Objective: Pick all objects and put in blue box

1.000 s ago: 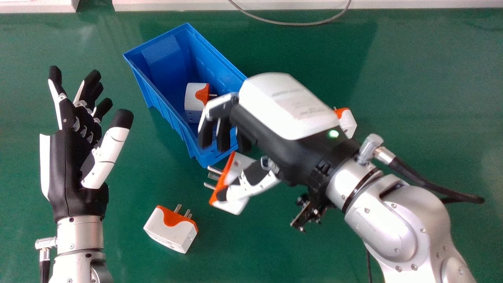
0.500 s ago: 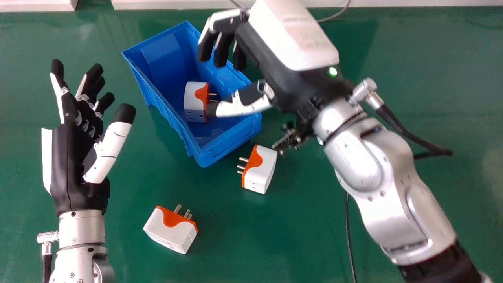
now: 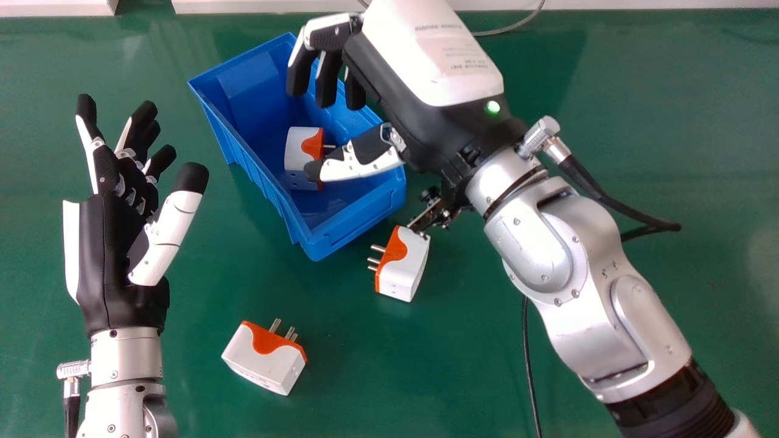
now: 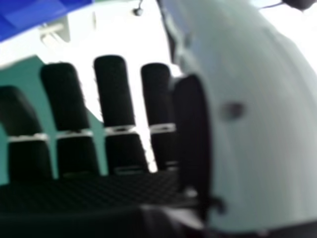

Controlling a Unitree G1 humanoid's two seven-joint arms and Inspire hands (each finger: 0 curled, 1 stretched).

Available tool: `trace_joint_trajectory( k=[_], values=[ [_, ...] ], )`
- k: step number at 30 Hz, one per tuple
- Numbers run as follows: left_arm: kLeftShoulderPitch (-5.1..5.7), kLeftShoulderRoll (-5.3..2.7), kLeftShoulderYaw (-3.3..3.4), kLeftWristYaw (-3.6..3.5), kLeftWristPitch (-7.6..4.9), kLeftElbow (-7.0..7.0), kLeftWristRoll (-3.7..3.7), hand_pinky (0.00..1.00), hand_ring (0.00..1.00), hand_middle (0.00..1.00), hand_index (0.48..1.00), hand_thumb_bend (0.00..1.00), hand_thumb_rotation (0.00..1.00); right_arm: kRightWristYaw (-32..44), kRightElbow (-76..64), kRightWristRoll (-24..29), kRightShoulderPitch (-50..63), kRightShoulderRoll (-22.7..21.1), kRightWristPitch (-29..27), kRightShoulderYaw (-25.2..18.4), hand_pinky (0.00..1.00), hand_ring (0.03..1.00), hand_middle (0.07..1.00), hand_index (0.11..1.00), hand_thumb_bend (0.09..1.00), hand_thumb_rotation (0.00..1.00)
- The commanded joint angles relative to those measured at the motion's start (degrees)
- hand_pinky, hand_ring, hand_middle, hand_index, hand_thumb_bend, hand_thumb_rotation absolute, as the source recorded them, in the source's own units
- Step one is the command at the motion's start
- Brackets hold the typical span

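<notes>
From where I stand, the head view has the blue box (image 3: 356, 222) on the green table (image 3: 487, 365), toward half past ten from the middle, with one white and orange plug (image 3: 298, 146) lying inside, a pin pointing to three o'clock. The right hand (image 3: 426, 70) is over the box's two-to-three o'clock side, its arm coming in from four o'clock. Its fingers (image 3: 327, 79) bend downward over the box, well parted from the thumb (image 3: 356, 165), a wide, loose gap. The thumb's tip crosses in front of that plug; I can't tell whether they touch. A second plug (image 3: 406, 267) sits near the box, toward five o'clock from it, pins aimed at about ten; a bracket (image 3: 429, 216) by the right wrist overlaps its upper end. The third plug (image 3: 258, 365) lies well below the box, around six o'clock, pins toward one. Over at eight o'clock from the box is the left hand (image 3: 100, 255), fingers wide and easy. A thin cable (image 3: 517, 25) curves along the table's far edge at one o'clock. In the right hand view, the right hand's fingers (image 4: 110, 89) stretch out nearly straight with gaps between them, the thumb close in front, and a strip of blue shows beyond.
</notes>
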Motion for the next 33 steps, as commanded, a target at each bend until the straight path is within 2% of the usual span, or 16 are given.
trace_joint_trajectory(
  k=[1,3,7,8,11,15,17,20,22,23,25,29,32,33],
  values=[
    [0.27,0.03,0.12,0.11,-1.69,-0.46,0.18,0.89,0.94,0.92,0.914,0.85,0.55,1.94,-3.22,0.77,0.34,0.12,1.07,-0.07,0.24,0.376,0.465,0.523,0.511,0.00],
    [0.32,0.01,0.09,0.05,-1.92,-0.38,0.20,0.89,0.94,0.92,0.916,0.84,0.55,4.95,-5.06,1.65,1.24,-0.16,2.83,-0.30,0.23,0.386,0.475,0.516,0.512,0.00],
    [0.54,0.05,0.08,0.87,-1.90,-0.59,0.97,0.89,0.94,0.92,0.916,0.82,0.55,14.99,-10.47,0.29,2.49,-1.40,10.33,0.38,0.21,0.394,0.479,0.510,0.511,0.00],
    [0.63,0.04,0.03,0.95,-1.73,-0.76,0.97,0.89,0.93,0.92,0.915,0.82,0.55,17.64,-12.09,0.51,2.97,-1.65,12.09,0.49,0.21,0.392,0.478,0.511,0.511,0.00],
    [0.82,-0.01,-0.07,0.81,-1.65,-0.96,0.67,0.88,0.93,0.92,0.915,0.81,0.55,27.96,-18.06,-2.54,3.84,-3.33,18.01,3.17,0.20,0.384,0.471,0.517,0.510,0.00],
    [0.97,-0.05,-0.21,-0.10,-1.09,-1.39,-0.47,0.88,0.93,0.92,0.915,0.80,0.54,40.31,-24.90,-8.89,4.29,-5.79,21.30,8.71,0.23,0.381,0.473,0.527,0.509,0.00],
    [1.02,0.00,-0.19,-0.20,-0.75,-1.57,-0.66,0.89,0.93,0.92,0.915,0.79,0.53,43.90,-27.78,-11.55,5.18,-5.67,21.79,10.86,0.37,0.507,0.589,0.621,0.665,0.02],
    [0.99,0.13,-0.10,-0.22,-0.72,-1.60,-0.58,0.89,0.93,0.92,0.914,0.81,0.53,46.93,-30.35,-13.97,7.09,-4.06,22.51,13.46,0.47,0.606,0.674,0.675,0.755,0.04],
    [1.05,0.34,-0.12,-0.12,-0.81,-1.59,-0.08,0.89,0.93,0.92,0.916,0.82,0.55,47.64,-30.34,-15.36,7.89,-2.74,22.58,14.88,0.58,0.745,0.797,0.736,0.835,0.10],
    [1.08,0.42,-0.12,0.03,-0.95,-1.54,0.28,0.88,0.93,0.92,0.917,0.82,0.56,47.74,-29.97,-15.97,8.15,-1.96,22.49,15.59,0.60,0.788,0.835,0.758,0.861,0.11],
    [1.15,0.45,-0.13,0.18,-1.10,-1.57,0.61,0.88,0.93,0.92,0.917,0.82,0.56,47.75,-29.53,-16.60,8.47,-1.04,22.26,16.32,0.60,0.812,0.855,0.781,0.875,0.13],
    [1.35,0.06,-0.29,0.00,-0.69,-2.06,0.00,0.88,0.93,0.92,0.914,0.81,0.55,46.63,-27.79,-17.42,9.37,0.70,21.66,17.26,0.61,0.877,0.909,0.880,0.903,0.17],
    [1.60,0.08,-0.40,0.00,-0.49,-2.37,0.06,0.88,0.93,0.92,0.915,0.80,0.55,45.31,-26.02,-18.17,9.76,1.27,20.99,17.89,0.61,0.896,0.923,0.902,0.898,0.15],
    [1.66,0.12,-0.39,0.22,-0.42,-2.45,0.34,0.88,0.93,0.92,0.915,0.80,0.55,44.81,-25.02,-18.25,9.81,1.62,20.85,18.10,0.61,0.896,0.923,0.902,0.898,0.15]
  ],
)
